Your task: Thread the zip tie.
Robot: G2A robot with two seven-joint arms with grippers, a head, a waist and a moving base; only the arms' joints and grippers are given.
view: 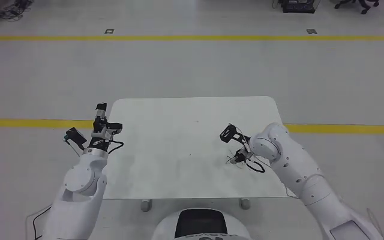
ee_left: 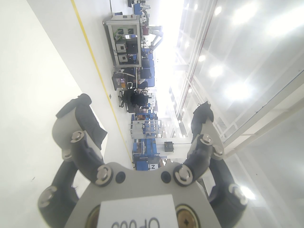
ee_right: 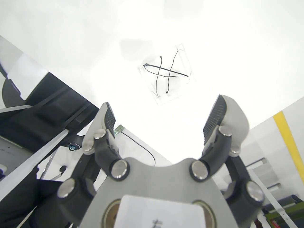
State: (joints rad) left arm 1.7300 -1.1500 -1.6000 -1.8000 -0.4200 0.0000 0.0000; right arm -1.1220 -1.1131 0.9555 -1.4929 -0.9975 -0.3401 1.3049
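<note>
With the zip ties (ee_right: pixel 166 70) crossed on the clear sheet (ee_right: pixel 177 88), the right pincer (ee_right: pixel 163 103), spread apart just short of that sheet, should take one tie's free end, not the crossing; the left pincer (ee_left: pixel 143 103) also gapes empty.

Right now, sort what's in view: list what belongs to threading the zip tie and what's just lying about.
Job: zip ties crossed on a clear sheet; table; right gripper and left gripper, fingers open.
Lying about: yellow floor line; equipment cabinet.
</note>
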